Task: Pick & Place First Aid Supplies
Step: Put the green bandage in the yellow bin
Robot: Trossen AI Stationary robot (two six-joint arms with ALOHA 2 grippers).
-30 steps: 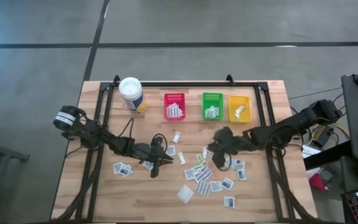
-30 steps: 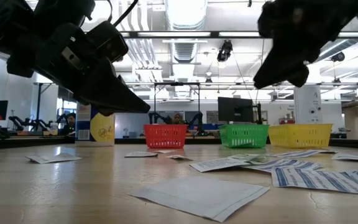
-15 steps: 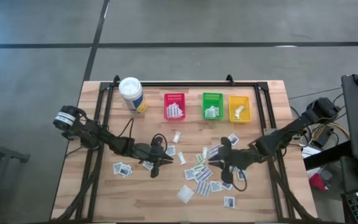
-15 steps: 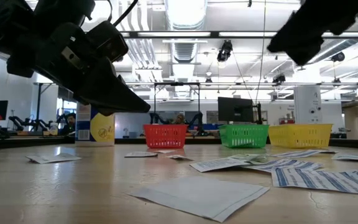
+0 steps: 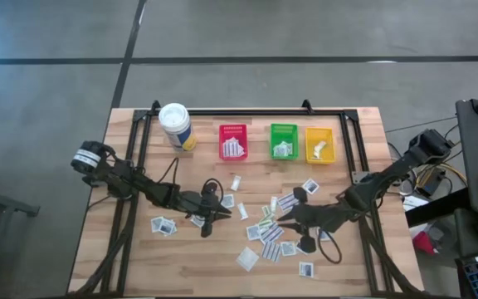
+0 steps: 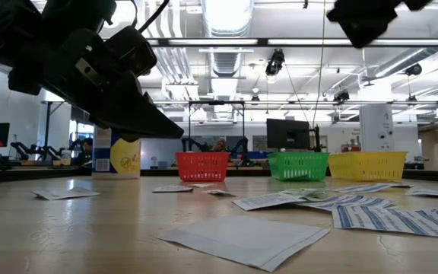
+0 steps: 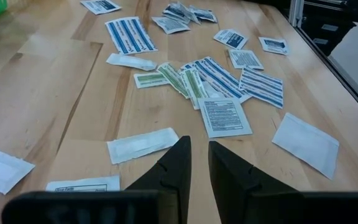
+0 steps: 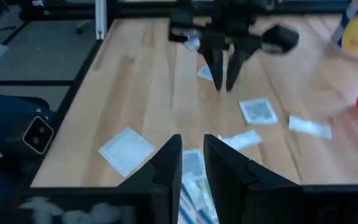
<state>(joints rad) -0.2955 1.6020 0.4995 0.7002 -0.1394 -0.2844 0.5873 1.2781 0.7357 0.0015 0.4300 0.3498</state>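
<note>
Packets (image 5: 233, 149) in red bin (image 5: 233, 130); both end effectors narrowly parted, empty.

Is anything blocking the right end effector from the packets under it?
Nothing visible does. The right end effector hangs over the loose pile of small white paper packets on the wooden table, with only air between.
</note>
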